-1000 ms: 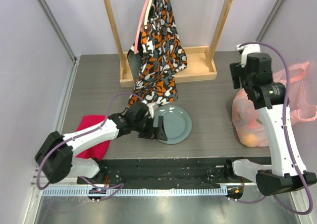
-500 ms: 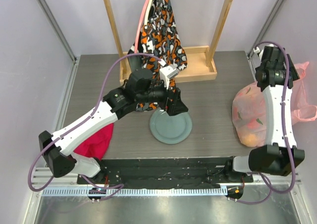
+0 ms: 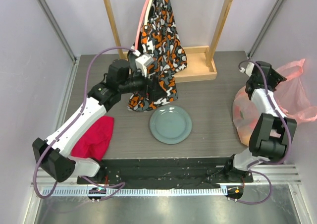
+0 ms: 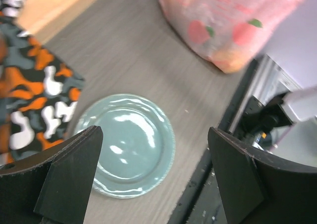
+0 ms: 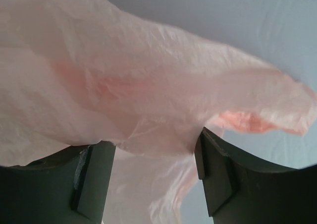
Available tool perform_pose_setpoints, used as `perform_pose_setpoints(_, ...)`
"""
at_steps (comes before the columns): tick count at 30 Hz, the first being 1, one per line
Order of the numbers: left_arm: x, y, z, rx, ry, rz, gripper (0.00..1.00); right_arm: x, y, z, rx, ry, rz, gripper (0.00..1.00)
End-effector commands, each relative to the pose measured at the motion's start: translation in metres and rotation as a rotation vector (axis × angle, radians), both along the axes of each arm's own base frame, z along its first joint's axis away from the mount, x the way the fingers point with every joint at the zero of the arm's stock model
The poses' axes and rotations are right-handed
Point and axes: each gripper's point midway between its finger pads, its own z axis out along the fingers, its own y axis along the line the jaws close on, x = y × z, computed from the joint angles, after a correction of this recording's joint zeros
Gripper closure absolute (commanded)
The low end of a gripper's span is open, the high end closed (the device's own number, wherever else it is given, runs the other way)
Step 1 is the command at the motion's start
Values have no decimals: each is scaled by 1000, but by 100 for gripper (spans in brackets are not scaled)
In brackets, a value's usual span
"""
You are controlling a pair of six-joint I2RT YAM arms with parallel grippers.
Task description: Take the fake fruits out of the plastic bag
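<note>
1. A thin, crinkly, translucent pink plastic bag (image 3: pixel 241 116) slumps at the right edge of the grey wood-grain bench (image 3: pixel 213 100). Its upper film and a handle loop spread out past that edge.
2. We find the fake fruits (image 4: pixel 229 60) inside the bag. The left wrist view shows orange-yellow rounded shapes at the bag's low end, with reddish blotches and a green speck higher up. We cannot tell single fruits apart through the film.
3. The right gripper (image 3: pixel 273 77) sits at the bag's upper part, toward the far-right corner. In its own view (image 5: pixel 154 149) the jaws stand apart with pink film lying across the gap between them, unpinched as far as we can see.
4. The left gripper (image 3: pixel 159 91) hangs raised over mid-bench with its jaws spread wide (image 4: pixel 154 135).
5. A round grey-green plate (image 3: pixel 171 125) lies flat in the middle, toward the near edge, below and in front of the left gripper.
6. An orange, black and white patterned garment (image 3: pixel 158 45) hangs from a wooden rack (image 3: pixel 198 70) at the far edge, just beside the left gripper.
7. A solid red cloth (image 3: pixel 94 137) lies bunched near the near-left corner, partly under the left arm.
</note>
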Motion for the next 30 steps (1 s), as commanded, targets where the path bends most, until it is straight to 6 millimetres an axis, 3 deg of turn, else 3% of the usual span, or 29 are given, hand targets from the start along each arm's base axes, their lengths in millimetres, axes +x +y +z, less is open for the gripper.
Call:
perform_pose_setpoints(1,36,25,10,-1,-44,64,7,33,-19,37,-209,-111,52,32)
perform_pose_setpoints(2,45,33,10,12,-58,89,8,40,-21,28,-204,-98,56,35)
perform_pose_setpoints(4,55,39,0,53,-66,92,7,48,-21,33,-227,-133,63,39)
perform_pose_setpoints(6,61,42,-1,78,-72,95,8,58,-13,37,-216,-162,101,53)
perform_pose_setpoints(7,61,42,1,83,-79,90,7,67,-1,46,-192,-212,124,71)
perform_pose_setpoints(10,63,43,3,101,-93,86,7,79,37,65,-87,-289,196,99)
perform_pose_setpoints(11,64,43,4,103,-96,90,7,89,72,65,-56,-278,271,99)
perform_pose_setpoints(13,62,43,7,97,-105,85,8,94,122,81,-34,-326,364,99)
perform_pose_setpoints(14,61,45,9,95,-105,87,8,101,171,86,-18,-346,463,99)
perform_pose_setpoints(16,58,46,20,81,-127,94,7,100,211,104,-3,-385,513,99)
perform_pose_setpoints(17,56,47,25,74,-134,95,7,100,253,102,42,-375,581,99)
perform_pose_setpoints(18,55,48,29,70,-146,96,7,100,268,100,57,-367,590,99)
perform_pose_setpoints(19,53,49,36,63,-161,99,7,100,286,111,79,-393,620,99)
perform_pose_setpoints(21,53,50,42,49,-174,108,7,94,324,101,100,-352,694,99)
perform_pose_setpoints(24,54,52,49,20,-182,127,6,87,350,84,128,-317,724,99)
perform_pose_setpoints(27,48,48,47,7,-163,96,6,71,346,68,184,-280,689,67)
perform_pose_setpoints(28,47,48,44,6,-153,92,6,63,343,63,242,-297,662,49)
perform_pose_setpoints(30,47,48,35,10,-131,100,6,40,335,70,311,-296,666,31)
